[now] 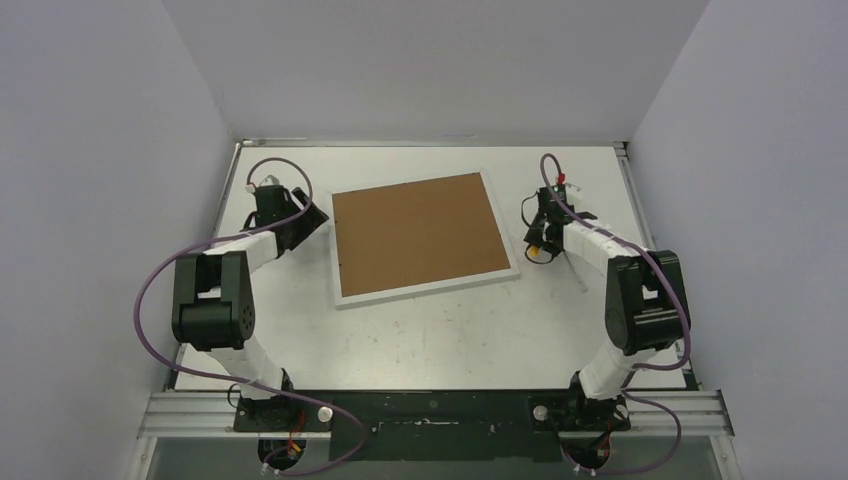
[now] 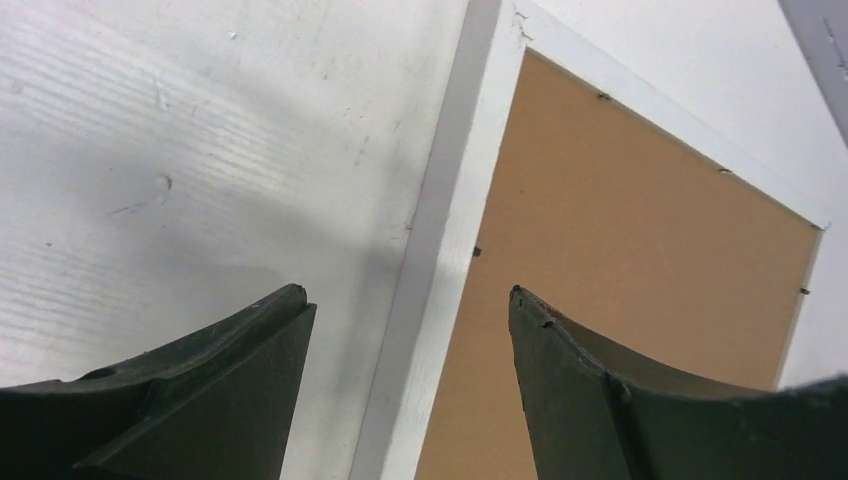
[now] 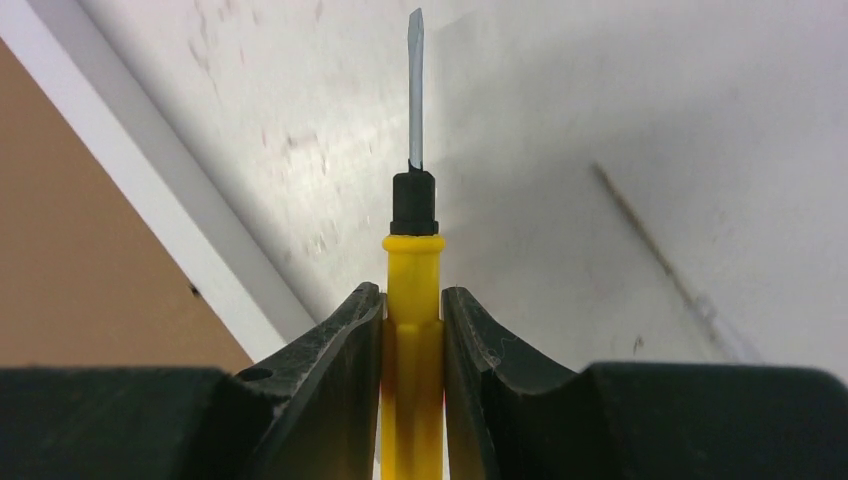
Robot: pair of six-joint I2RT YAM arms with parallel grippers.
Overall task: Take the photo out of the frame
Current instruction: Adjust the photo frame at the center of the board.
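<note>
Left gripper [image 2: 410, 300] stands with its two curved, matte black fingers [image 2: 230, 380] spread wide and nothing between them. Directly under the gap runs the white border of the frame [image 2: 440, 250], one finger over bare table [image 2: 200, 150] and the other over the brown backing board [image 2: 620, 260]. That border is a flat, smooth painted strip with a sharp corner farther ahead of the fingertips. The board inside it is plain matte fibreboard, with small dark tabs [image 2: 603, 97] at intervals along its edges. Beyond this claw the frame lies flat and slightly skewed on the pale, scuffed tabletop, back side up, so the photo is hidden. Right gripper [image 3: 413, 295] is clamped on a screwdriver [image 3: 412, 260], its fingers pressed against both sides of the glossy yellow plastic handle. Past the fingertips the handle ends in a black collar, from which a thin flat steel blade [image 3: 416, 90] points straight ahead over bare table. The frame's white edge [image 3: 150, 200] and brown board [image 3: 80, 250] pass on one side of this claw, apart from the blade. From above, the frame [image 1: 425, 290] sits between the two grippers.
</note>
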